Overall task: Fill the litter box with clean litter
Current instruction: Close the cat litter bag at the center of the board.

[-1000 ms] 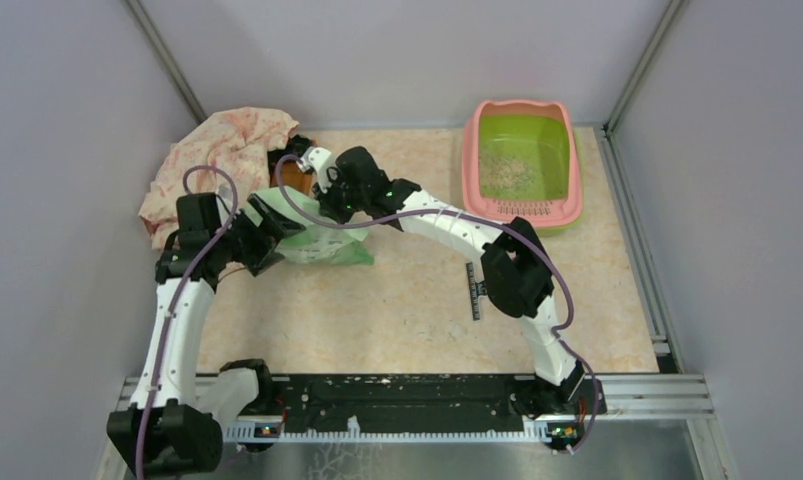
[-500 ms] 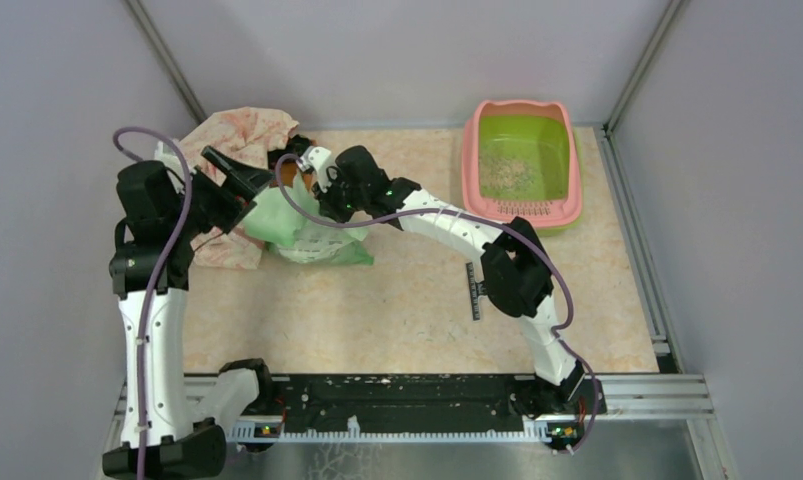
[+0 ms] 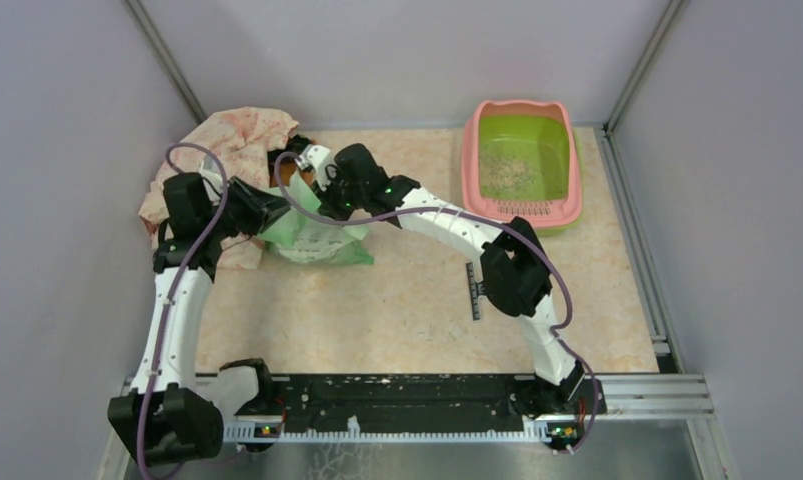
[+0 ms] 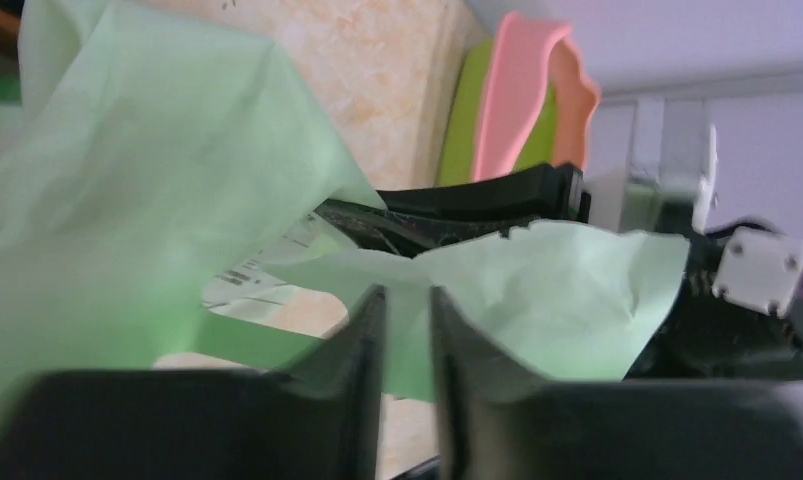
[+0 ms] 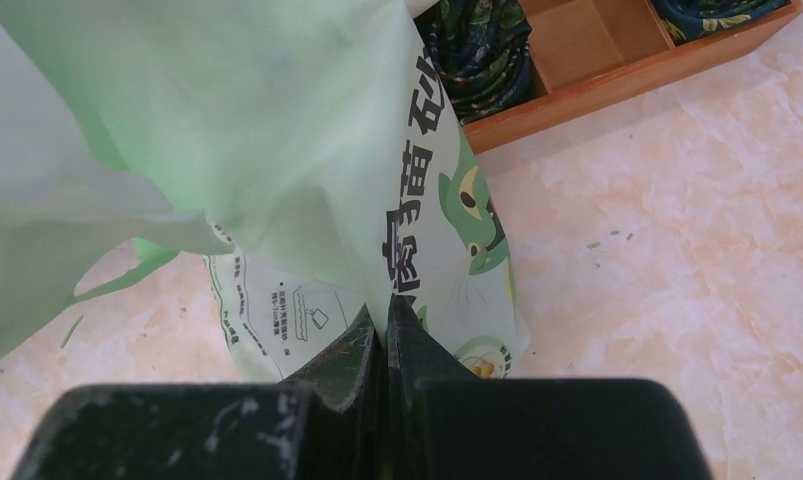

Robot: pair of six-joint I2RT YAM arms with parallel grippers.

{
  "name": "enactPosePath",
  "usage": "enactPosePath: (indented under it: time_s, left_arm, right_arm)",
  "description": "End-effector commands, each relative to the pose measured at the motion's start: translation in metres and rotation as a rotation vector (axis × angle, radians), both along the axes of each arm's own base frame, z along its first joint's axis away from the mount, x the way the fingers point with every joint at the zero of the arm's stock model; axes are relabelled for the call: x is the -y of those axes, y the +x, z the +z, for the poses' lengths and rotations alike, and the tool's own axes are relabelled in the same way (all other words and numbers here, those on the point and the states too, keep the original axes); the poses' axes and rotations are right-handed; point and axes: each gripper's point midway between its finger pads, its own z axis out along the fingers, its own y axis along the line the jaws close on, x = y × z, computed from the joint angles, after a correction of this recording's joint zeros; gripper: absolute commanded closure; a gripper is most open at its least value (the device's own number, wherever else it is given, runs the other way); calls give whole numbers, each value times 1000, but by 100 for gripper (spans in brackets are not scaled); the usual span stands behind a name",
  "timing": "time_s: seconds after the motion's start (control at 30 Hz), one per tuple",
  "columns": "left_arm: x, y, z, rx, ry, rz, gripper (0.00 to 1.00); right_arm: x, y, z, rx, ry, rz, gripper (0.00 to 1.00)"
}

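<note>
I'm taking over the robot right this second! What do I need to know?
Right gripper: shut on the top edge of the green litter bag.
Left gripper: jaws narrow, with a flap of the bag between them. I cannot tell if it is pinched.
Things: the bag stands at the far left, beside the pink cloth. The litter box sits at the far right, well apart from the bag.
Done: a thin patch of clean litter lies in the box.
Left: probably lift the bag, carry it to the box and pour in more.
</note>
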Motion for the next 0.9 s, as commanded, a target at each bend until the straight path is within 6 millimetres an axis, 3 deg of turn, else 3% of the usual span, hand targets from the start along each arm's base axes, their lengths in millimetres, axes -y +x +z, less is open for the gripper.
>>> enactPosePath:
  time_s: [0.0, 0.03, 0.23, 0.53, 0.87]
  left_arm:
    - [5, 3, 4, 97, -14, -36, 87]
    - [5, 3, 0, 85, -8, -35, 100]
    - [4, -2, -26, 42, 14, -49, 100]
    - [3, -16, -92, -96, 44, -46, 100]
    - [14, -35, -127, -169, 57, -84, 100]
  right_arm:
    - [-13, 9, 43, 49, 107, 12, 100]
    - [-13, 9, 44, 48, 111, 14, 100]
    - [-14, 8, 41, 36, 111, 13, 100]
    - [-18, 7, 42, 18, 134, 18, 100]
    - [-20, 8, 38, 9, 138, 18, 100]
